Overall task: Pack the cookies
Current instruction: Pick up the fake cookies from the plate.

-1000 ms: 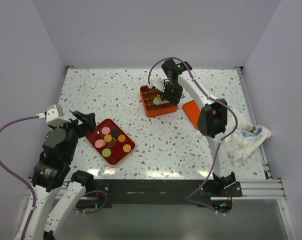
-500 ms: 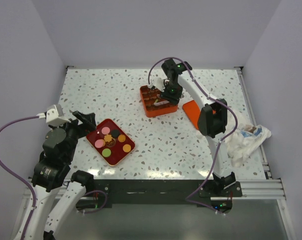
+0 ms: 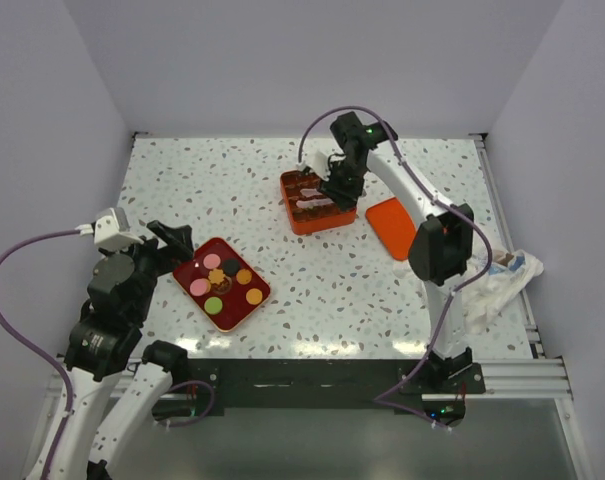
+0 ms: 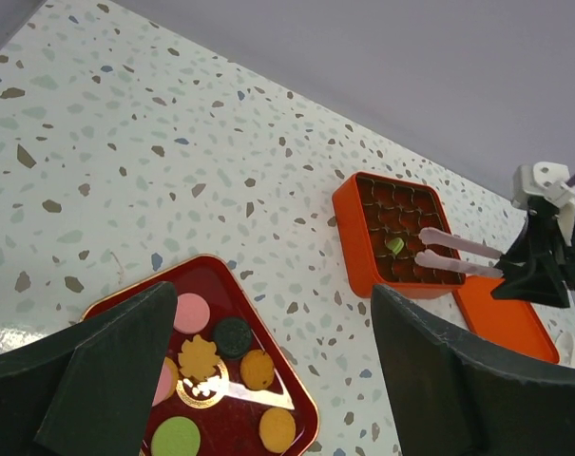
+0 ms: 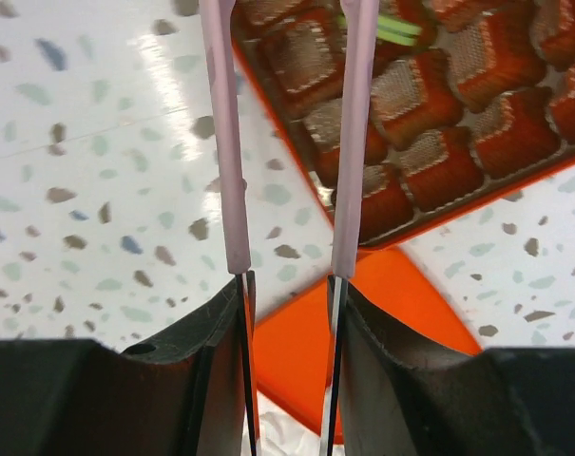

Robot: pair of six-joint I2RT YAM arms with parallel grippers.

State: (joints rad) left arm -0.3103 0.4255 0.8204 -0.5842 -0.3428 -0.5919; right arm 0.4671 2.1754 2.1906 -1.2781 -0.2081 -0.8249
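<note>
Several cookies, among them a pink one [image 3: 213, 262], a dark one [image 4: 234, 335] and a green one [image 3: 214, 306], lie on a dark red tray [image 3: 264, 290]. My left gripper [image 4: 273, 304] hangs open and empty above the tray [image 4: 301, 404]. One green cookie [image 4: 394, 245] lies in a cell of the orange box [image 3: 322, 226]. My right gripper [image 3: 334, 190] carries two long pink prongs [image 5: 232, 142] over the box [image 5: 430, 204]. The prongs stand apart with nothing between them; the green cookie [image 5: 382, 28] is just beside the right one.
The box's flat orange lid [image 3: 392, 225] lies on the table right of the box. A crumpled white cloth [image 3: 492, 280] sits at the right table edge. White walls close off the back and sides.
One second ago the green cookie sat between the prongs over the box. Now it lies in a box cell and the prongs are apart. The left arm has not moved.
</note>
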